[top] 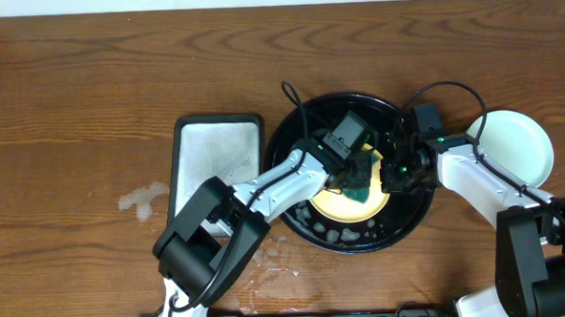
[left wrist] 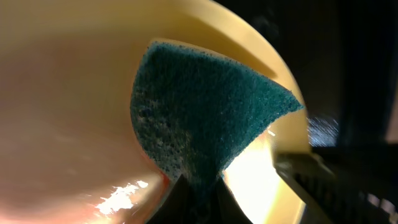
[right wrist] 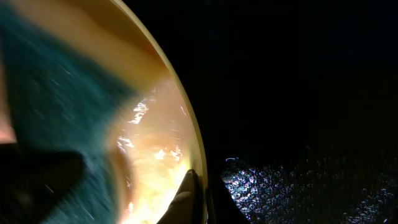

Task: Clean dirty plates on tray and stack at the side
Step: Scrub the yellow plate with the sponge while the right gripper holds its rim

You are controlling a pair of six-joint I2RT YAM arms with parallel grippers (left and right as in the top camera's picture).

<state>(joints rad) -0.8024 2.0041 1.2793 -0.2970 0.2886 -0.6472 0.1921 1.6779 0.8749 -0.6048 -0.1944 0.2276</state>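
The yellow plate (top: 334,206) lies in the black tray (top: 414,215) at the table's middle. My left gripper (top: 358,179) is shut on a green sponge (top: 360,186) and presses it on the plate; the sponge (left wrist: 205,118) fills the left wrist view against the yellow plate (left wrist: 68,112). My right gripper (top: 396,175) is shut on the plate's right rim (right wrist: 189,134), one finger inside and one outside. The sponge (right wrist: 56,124) shows blurred in the right wrist view. A pale mint-green plate (top: 514,146) sits on the table right of the tray.
A grey rectangular tray (top: 216,157) with a dark rim lies left of the black tray. Water spots (top: 143,198) mark the wood left of it. Soapy droplets lie on the black tray's floor (right wrist: 292,180).
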